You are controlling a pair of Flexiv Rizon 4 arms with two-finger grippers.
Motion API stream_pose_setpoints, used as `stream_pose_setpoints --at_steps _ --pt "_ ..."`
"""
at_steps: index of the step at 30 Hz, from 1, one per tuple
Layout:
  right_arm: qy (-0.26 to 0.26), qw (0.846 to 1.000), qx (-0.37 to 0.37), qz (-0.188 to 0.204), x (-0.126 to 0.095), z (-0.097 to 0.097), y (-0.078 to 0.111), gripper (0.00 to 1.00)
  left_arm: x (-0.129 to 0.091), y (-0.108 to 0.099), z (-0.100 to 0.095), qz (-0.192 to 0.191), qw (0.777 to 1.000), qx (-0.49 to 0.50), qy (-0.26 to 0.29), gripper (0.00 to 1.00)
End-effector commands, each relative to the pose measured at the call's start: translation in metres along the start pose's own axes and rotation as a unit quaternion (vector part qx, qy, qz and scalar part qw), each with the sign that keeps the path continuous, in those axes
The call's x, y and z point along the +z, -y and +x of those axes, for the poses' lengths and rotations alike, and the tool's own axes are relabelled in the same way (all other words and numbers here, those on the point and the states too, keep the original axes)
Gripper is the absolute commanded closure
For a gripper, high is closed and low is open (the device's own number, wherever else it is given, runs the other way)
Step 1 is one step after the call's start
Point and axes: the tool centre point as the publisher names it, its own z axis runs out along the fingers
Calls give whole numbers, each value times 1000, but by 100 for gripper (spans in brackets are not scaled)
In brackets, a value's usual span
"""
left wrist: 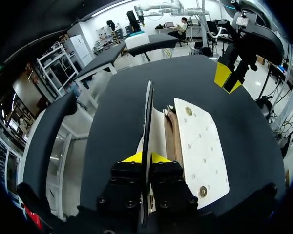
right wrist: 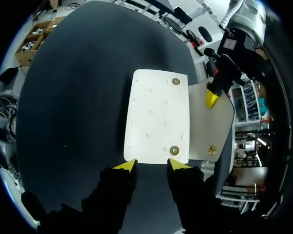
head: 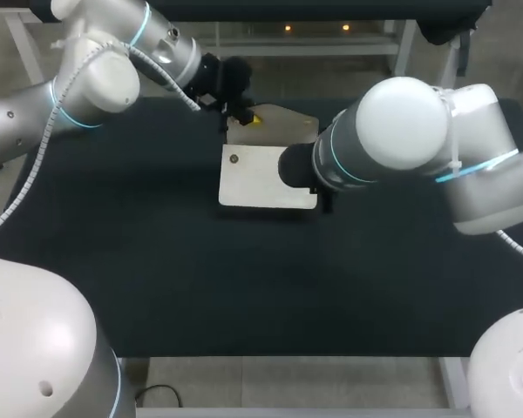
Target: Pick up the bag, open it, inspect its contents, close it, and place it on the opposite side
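black table (head: 113,261) | bag (head: 254,178) flap clamped in left hand (left wrist: 145,158) | right hand (right wrist: 151,165) apart

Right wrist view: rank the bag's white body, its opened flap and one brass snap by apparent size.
1. white body
2. flap, smaller as seen, though lifted and foreshortened
3. brass snap, clearly smallest

We are noting the cream, flat, leather-like bag (right wrist: 158,117) showing a smooth, faintly dimpled matt face, with shiny brass-coloured metal studs (right wrist: 174,150). We are seeing the black cloth-covered table (head: 157,279) looking matt, the white arm shells (head: 401,122) looking glossy, smooth plastic.
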Motion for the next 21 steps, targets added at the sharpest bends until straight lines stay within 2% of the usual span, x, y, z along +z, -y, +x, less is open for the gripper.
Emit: stream_pose_setpoints --at_steps 1,5,17,21 --pt "-9 1000 -5 -3 -11 -9 -1 100 -23 10 10 -14 1000 11 1 100" --pt "-28 999 -6 -14 -12 -21 -5 100 -23 10 10 -14 1000 11 1 100" --pt "-28 999 -6 -14 -12 -21 -5 100 -23 10 10 -14 1000 11 1 100" --pt "-19 1000 -17 -17 -5 -36 -23 100 -23 13 9 -16 1000 13 1 100"
